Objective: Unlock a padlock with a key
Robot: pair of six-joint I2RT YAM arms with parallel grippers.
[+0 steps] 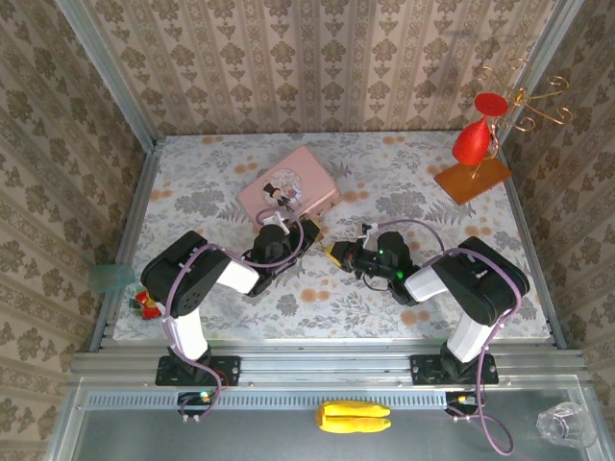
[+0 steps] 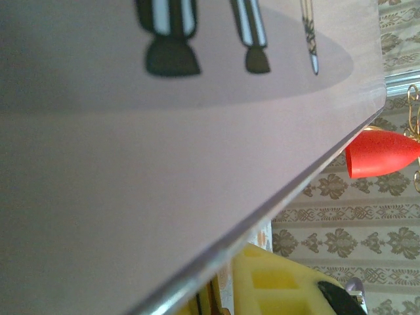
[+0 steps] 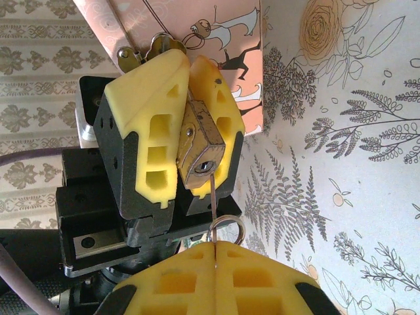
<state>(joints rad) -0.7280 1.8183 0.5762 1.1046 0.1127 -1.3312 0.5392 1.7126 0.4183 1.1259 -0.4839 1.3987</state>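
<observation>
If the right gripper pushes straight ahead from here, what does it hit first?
The padlock, clamped in the left gripper: the key held by the right gripper points at its keyhole, seemingly touching it.

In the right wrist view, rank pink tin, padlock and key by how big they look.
1. pink tin, though cut off by the frame.
2. padlock.
3. key, a thin sliver, its end pinched in the right gripper.
Nearness does not change this order.
</observation>
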